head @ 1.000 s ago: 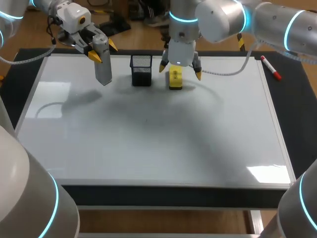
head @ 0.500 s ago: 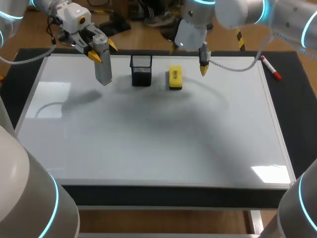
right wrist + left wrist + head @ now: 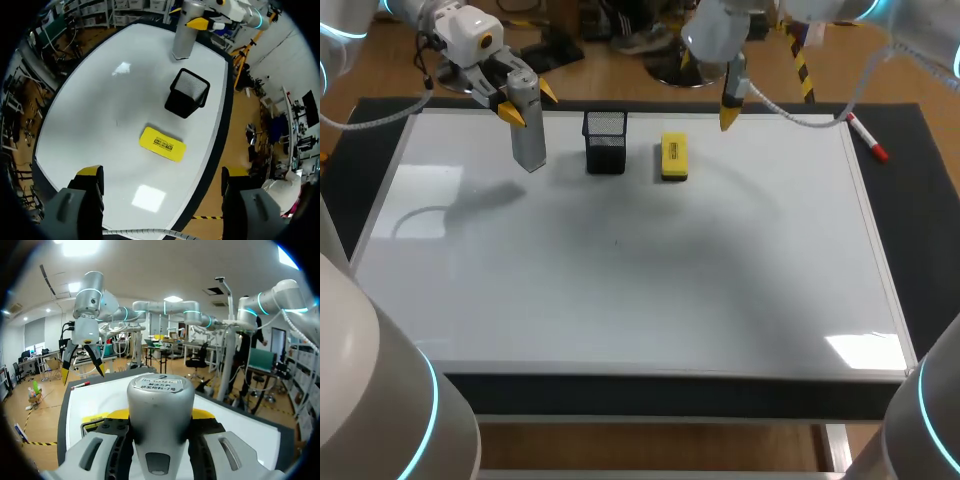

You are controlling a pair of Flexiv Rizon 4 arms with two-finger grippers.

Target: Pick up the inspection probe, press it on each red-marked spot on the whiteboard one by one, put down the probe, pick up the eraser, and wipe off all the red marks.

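The grey inspection probe (image 3: 529, 130) hangs upright above the far left of the whiteboard (image 3: 620, 290), and my left gripper (image 3: 528, 103) is shut on its upper part. In the left wrist view the probe (image 3: 160, 410) fills the space between the fingers. The yellow eraser (image 3: 674, 158) lies flat on the board beside a black mesh holder (image 3: 605, 142). High over the far edge, my right gripper (image 3: 710, 90) is open and holds nothing. From the right wrist, the eraser (image 3: 162, 143) lies below and ahead of the wide-open right gripper (image 3: 161, 175). I see no red marks on the board.
A red marker (image 3: 867, 138) lies on the black mat past the board's far right corner. The mesh holder (image 3: 187, 92) stands between the probe (image 3: 184, 35) and the eraser. The board's middle and near half are bare white.
My right gripper, which straddled the eraser a second ago, has risen up and back toward the far edge, leaving the eraser lying on the board. The left arm and probe have not moved.
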